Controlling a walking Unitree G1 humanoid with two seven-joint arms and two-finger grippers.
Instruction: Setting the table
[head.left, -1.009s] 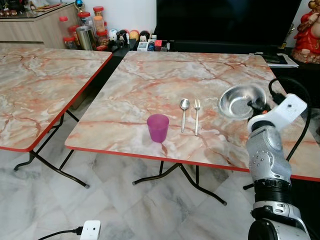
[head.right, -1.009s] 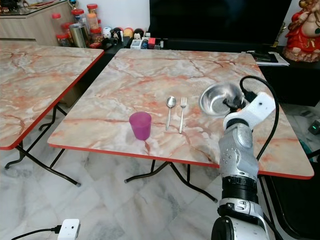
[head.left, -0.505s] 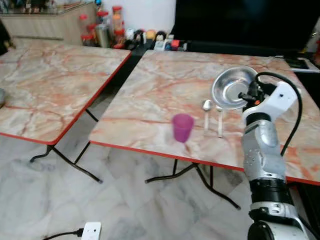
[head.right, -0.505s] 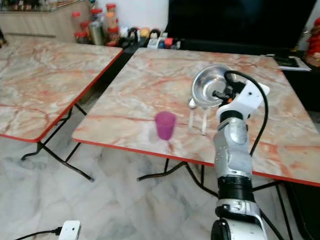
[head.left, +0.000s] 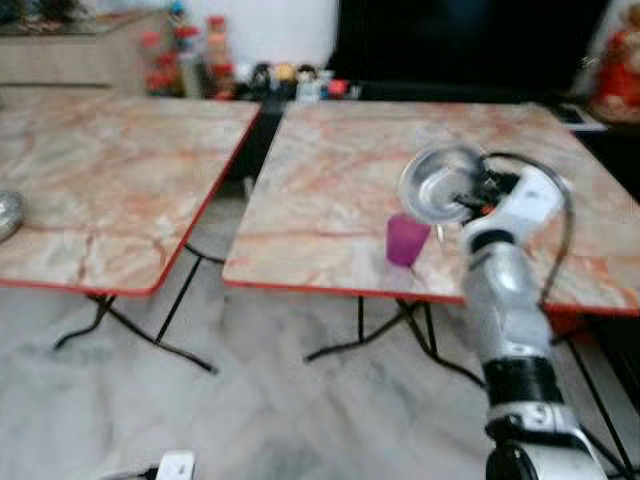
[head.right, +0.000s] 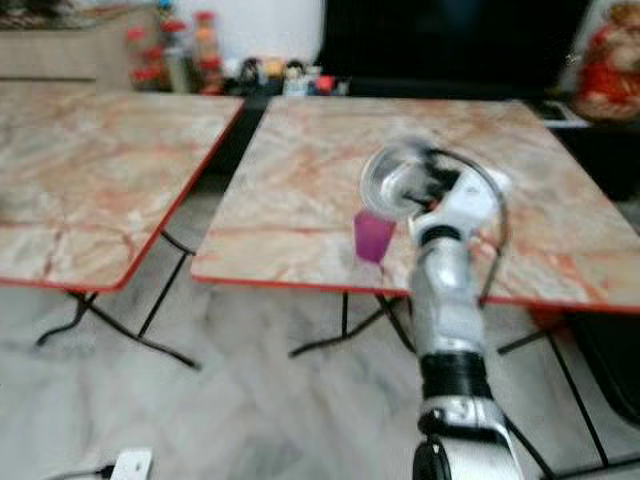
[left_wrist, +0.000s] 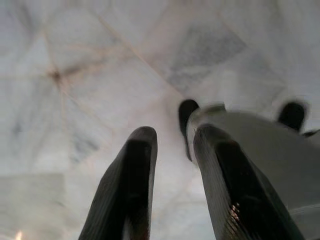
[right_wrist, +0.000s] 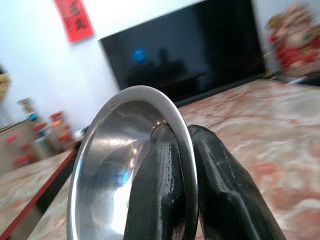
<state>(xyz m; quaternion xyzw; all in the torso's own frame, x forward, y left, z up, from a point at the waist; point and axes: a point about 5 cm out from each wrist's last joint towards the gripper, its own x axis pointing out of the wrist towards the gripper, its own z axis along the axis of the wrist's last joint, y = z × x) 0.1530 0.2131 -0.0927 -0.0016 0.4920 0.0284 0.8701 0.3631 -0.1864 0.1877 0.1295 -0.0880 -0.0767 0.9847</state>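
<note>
Your head views are blurred, but the layout reads. Two marble-patterned desks with red edges stand on a pale marble floor: the nearer-left desk fills the left half of the frame, and the right desk runs from centre to the right edge. A dark television spans the top of the frame behind the right desk, with jars and small figures lined up at upper left.

Your right arm rises from the lower right — its right claw is clamped on the rim of a steel bowl, one finger inside the rim and one outside. You hold the bowl tilted, lifted off the surface, over the front part of the right desk at centre-right of the frame.

A purple cup stands upright on that desk near its front edge, just below the bowl in the frame.

Your left claw points down at the floor, its fingers apart with nothing between them. A white part of your left arm shows at the bottom left.
</note>
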